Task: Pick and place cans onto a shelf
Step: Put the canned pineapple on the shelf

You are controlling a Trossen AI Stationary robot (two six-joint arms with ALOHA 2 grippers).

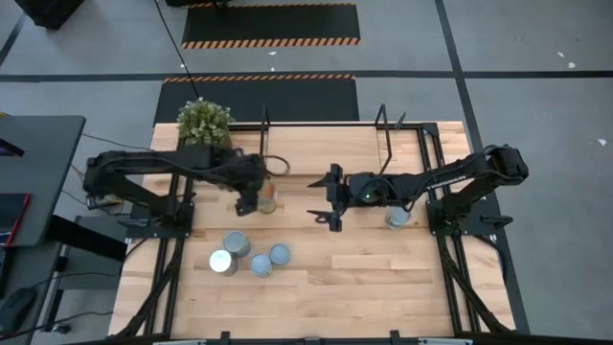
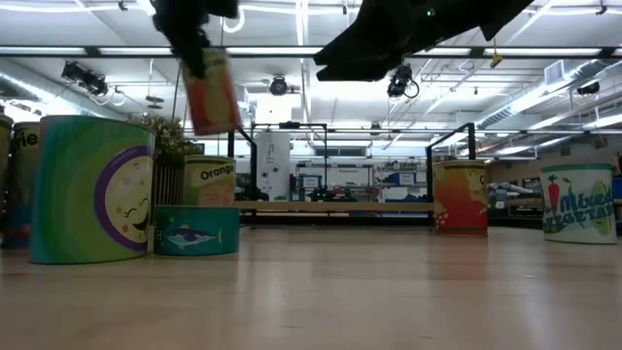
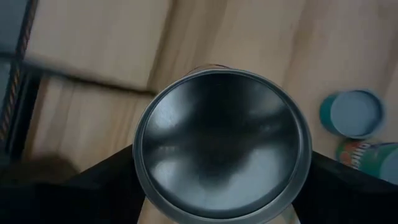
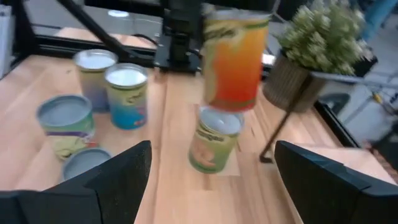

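My left gripper (image 1: 259, 197) is shut on an orange-labelled can (image 4: 233, 59), held in the air above the table's left middle; its silver top (image 3: 221, 143) fills the left wrist view. Right under it, another can (image 4: 214, 140) stands on its base on the table. Several more cans (image 1: 251, 255) stand in a cluster nearer the front. One can (image 1: 397, 218) stands beside the right arm. My right gripper (image 1: 324, 198) is open and empty at mid-table, facing the held can. The shelf board (image 2: 335, 206) lies at the far edge between black brackets (image 1: 383, 129). My left gripper pinches the orange can by its side wall near the top rim (image 3: 140, 177), one finger (image 3: 102, 183) on each side. The fingers slant down from the table's left. The can hangs below them, lifted clear of the table (image 2: 209, 92), nearly upright with a slight tilt.
A potted green plant (image 1: 204, 120) stands at the far left corner, beside the shelf's left bracket (image 1: 264, 125). In the low view, a big green can (image 2: 92, 190) and a flat teal tin (image 2: 194, 230) stand close to the camera. There is bare wood at the near right (image 1: 383, 287).
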